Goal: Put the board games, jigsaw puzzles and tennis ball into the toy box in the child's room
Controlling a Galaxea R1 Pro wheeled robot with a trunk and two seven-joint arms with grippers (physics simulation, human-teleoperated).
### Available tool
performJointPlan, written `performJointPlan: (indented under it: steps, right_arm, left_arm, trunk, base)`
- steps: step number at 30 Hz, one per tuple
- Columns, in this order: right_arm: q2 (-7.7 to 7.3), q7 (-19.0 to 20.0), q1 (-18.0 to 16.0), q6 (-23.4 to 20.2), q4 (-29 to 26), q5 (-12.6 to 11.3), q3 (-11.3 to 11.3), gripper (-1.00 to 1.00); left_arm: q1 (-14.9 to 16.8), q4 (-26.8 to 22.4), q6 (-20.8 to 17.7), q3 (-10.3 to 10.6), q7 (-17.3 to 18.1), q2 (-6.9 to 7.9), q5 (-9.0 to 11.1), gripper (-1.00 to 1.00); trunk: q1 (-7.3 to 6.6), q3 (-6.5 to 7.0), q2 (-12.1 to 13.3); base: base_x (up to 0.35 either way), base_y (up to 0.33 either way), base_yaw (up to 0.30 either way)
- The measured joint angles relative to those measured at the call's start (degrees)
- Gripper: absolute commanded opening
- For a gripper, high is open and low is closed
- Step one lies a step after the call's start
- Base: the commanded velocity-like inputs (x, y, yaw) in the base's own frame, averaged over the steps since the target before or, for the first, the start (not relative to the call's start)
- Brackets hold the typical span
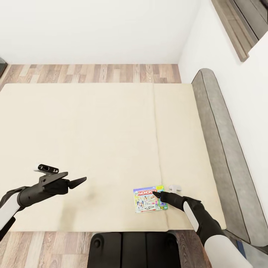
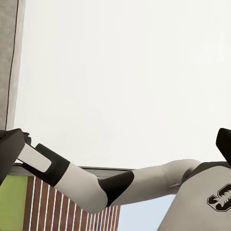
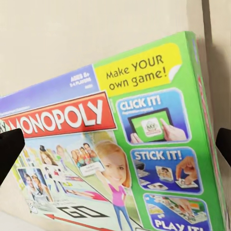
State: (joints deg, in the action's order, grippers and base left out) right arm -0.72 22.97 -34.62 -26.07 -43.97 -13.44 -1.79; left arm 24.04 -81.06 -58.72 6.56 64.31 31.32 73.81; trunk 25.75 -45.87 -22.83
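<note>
Landmark: the bed point(image 1: 93, 149), cream mattress, seen from above in the head view.

Left gripper point(image 1: 76, 182) hangs above the bed's near-left part, fingers pointing toward the bed's middle. Nothing between the fingers; in the left wrist view the two dark fingertips point(image 2: 10, 149) sit at opposite edges of the frame, so the jaws are spread wide and empty. That same view looks across at the white wall and the robot's right arm point(image 2: 96, 185).

Monopoly board game point(image 1: 150, 199) lies flat on the bed near its front edge, right of the bed's centre, just beside the long seam point(image 1: 156, 141) in the mattress.

Right gripper point(image 1: 158, 194) reaches over the game's right side, tips above the box. In the right wrist view the box point(image 3: 120, 159) is close beneath, with black fingertips point(image 3: 9, 151) wide apart at either side: jaws released, not gripping.

Grey padded headboard point(image 1: 219, 149) runs along the bed's right side.
</note>
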Motion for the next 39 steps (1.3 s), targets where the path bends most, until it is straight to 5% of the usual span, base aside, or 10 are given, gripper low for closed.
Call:
performJointPlan:
  steps: [15,39]
  right_arm:
    - [-0.12,-0.31,0.25,-0.52,0.75,0.15,0.56,1.0]
    - [-0.03,-0.81,0.04,-4.05,1.26,0.02,0.53,1.0]
  left_arm:
    - [0.0,2.44,0.36,0.05,-0.28,-2.4,-1.33,1.0]
    - [0.0,2.73,0.35,0.0,-0.3,-2.55,-1.68,1.0]
  trunk:
    - [0.0,0.0,0.0]
    - [0.0,0.0,0.0]
  base:
    - [0.0,0.001,0.0]
    - [0.0,0.0,0.0]
